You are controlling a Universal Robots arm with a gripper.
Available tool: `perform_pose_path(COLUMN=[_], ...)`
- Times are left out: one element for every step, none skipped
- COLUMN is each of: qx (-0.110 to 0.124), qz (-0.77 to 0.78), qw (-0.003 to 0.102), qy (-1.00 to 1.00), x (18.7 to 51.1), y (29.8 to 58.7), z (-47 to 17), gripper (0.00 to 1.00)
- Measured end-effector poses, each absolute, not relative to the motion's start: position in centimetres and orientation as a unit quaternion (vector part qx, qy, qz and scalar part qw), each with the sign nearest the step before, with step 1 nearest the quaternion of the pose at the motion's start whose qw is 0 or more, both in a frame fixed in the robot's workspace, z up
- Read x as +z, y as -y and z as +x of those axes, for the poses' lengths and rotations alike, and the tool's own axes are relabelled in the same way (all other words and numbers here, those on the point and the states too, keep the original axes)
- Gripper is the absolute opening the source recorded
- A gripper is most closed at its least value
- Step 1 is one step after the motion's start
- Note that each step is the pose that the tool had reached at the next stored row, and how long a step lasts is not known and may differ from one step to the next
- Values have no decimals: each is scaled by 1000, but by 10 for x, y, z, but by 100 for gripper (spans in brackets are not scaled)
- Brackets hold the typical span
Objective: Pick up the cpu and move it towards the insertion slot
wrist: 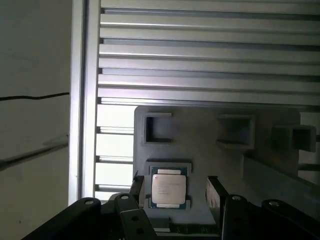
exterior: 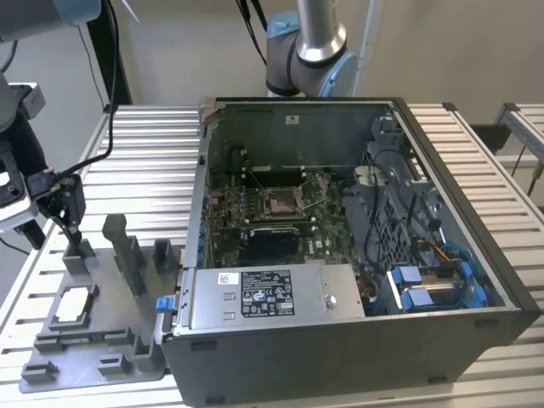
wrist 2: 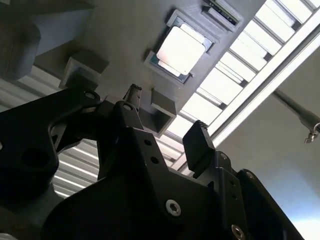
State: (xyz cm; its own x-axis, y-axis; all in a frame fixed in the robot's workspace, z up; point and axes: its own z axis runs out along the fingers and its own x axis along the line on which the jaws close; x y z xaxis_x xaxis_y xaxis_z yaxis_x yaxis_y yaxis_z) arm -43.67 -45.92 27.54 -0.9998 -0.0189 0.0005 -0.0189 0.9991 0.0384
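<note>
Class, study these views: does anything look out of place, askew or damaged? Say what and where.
Nothing stands out. The cpu lies flat and square in its recess on the grey fixture. The end effector hangs open above the fixture, and the insertion slot inside the open case looks intact.

The cpu [exterior: 75, 302] is a small, flat, square chip. It lies level with its silvery-white face up in a shallow square pocket of the grey fixture plate [exterior: 93, 344], at the exterior view's left. Well apart to the right, the insertion slot [exterior: 280, 202], a square metal frame with a brownish centre, sits on the green motherboard [exterior: 325, 245].
</note>
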Motion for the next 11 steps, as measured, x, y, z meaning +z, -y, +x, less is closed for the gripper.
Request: perform_pose_path(qx=[-19,-19,-19,-19,-19,-19,-19,-19,-19,-19,-19], qz=[9,9,9,9,9,9,9,9,9,9,9], qw=[0,0,0,0,0,0,0,0,0,0,0], qy=[1000,1000,1000,1000,1000,1000,1000,1000,1000,1000,1000], x=[274,272,271,270,268,267,265,264,263,261,260], y=[459,459,459,459,459,459,459,459,459,459,459], z=[-437,-437,-437,-437,-437,-437,-437,-437,-437,-437,-437], gripper=[100,100,100,100,100,100,100,100,100,100,100])
